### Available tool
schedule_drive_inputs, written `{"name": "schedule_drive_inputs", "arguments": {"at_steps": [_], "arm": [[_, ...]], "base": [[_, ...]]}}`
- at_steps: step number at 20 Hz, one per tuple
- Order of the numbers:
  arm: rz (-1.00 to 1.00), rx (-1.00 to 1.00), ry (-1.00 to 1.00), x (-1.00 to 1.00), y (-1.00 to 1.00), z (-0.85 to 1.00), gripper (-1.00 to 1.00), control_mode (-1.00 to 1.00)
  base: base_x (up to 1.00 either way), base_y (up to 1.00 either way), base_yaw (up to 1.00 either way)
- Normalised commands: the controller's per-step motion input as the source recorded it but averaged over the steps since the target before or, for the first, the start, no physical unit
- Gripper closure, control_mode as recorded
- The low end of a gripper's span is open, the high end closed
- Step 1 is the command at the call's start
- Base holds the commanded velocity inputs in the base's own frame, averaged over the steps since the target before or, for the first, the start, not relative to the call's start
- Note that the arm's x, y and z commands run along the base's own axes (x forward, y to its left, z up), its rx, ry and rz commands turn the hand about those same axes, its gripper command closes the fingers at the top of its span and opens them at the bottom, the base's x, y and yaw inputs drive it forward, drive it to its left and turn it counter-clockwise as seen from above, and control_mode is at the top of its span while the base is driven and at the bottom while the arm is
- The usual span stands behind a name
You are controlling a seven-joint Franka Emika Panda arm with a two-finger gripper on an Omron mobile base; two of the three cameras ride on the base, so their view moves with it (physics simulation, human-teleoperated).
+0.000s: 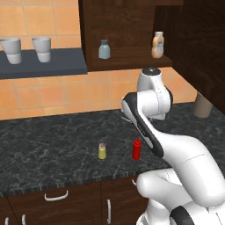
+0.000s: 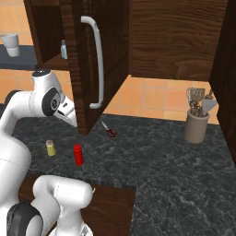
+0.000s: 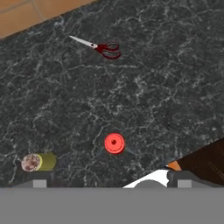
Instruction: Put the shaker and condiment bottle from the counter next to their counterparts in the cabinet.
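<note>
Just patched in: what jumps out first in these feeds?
The white arm fills the foreground, folded over the dark counter, gripper open above the red bottle. The yellow-green shaker stands just left of that bottle. Above, the cabinet is open, with a grey-blue shaker and tan bottle on its shelf.

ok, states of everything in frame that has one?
shaker: upright on the counter, not held
condiment bottle: upright on the counter, beside the shaker, not held
cabinet: door open
scissors: lying flat, blades closed
end effector: open, empty, above the bottle
</note>
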Motion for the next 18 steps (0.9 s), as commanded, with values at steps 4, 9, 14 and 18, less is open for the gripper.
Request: {"name": "schedule_drive_inputs", "arguments": {"at_steps": [4, 9, 14, 18], "arm": [[-0.20, 0.00, -0.03, -0.09, 0.15, -0.13, -1.00, -1.00], [-0.03, 0.00, 0.00, 0.00, 0.10, -0.09, -1.00, -1.00], [-0.01, 0.00, 0.00, 0.00, 0.19, -0.18, -1.00, -1.00], [-0.11, 0.00, 0.00, 0.00, 0.24, -0.17, -1.00, -1.00]], "base": [[0.00, 0.00, 0.00], [0.00, 0.00, 0.00], [0.00, 0.00, 0.00], [0.00, 0.00, 0.00]]}}
